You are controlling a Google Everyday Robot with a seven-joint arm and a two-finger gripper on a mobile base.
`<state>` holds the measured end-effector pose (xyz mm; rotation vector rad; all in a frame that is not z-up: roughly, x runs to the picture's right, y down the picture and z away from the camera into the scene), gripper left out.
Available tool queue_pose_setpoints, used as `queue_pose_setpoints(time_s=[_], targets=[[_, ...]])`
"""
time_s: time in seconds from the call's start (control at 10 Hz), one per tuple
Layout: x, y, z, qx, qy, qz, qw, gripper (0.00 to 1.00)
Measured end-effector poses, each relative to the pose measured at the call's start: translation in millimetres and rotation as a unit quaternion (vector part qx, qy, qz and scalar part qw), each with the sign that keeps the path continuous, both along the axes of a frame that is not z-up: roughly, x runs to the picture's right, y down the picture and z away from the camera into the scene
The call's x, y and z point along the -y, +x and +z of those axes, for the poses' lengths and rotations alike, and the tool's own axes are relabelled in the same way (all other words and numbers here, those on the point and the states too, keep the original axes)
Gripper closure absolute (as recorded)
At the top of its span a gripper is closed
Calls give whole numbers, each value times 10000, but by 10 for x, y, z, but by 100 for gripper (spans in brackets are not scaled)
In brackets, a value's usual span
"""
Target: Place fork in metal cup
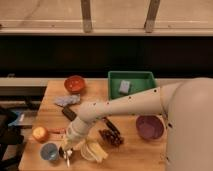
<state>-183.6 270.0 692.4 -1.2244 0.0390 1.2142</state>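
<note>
My gripper (pixel 68 146) is at the front left of the wooden table (pixel 135 150), at the end of the white arm that reaches in from the right. It hangs just right of the light-blue round cup (pixel 49 151). A thin silvery piece (pixel 68 159) shows below the gripper and may be the fork; I cannot tell whether it is held.
An orange round object (pixel 40 133) lies left of the gripper. A yellow item (pixel 95 150) and a dark brown item (pixel 111 136) lie to its right. A purple bowl (pixel 150 127), green bin (pixel 131 76), red bowl (pixel 75 84), grey-blue cloth (pixel 66 100) and black object (pixel 69 113) stand farther off.
</note>
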Motion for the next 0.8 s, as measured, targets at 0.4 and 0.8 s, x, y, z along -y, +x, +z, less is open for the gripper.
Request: queue_pose_setpoints(time_s=[0.4, 0.8], targets=[[-30, 8, 25, 12, -53, 41, 10000, 34], [-3, 48, 13, -57, -8, 79, 10000, 22]])
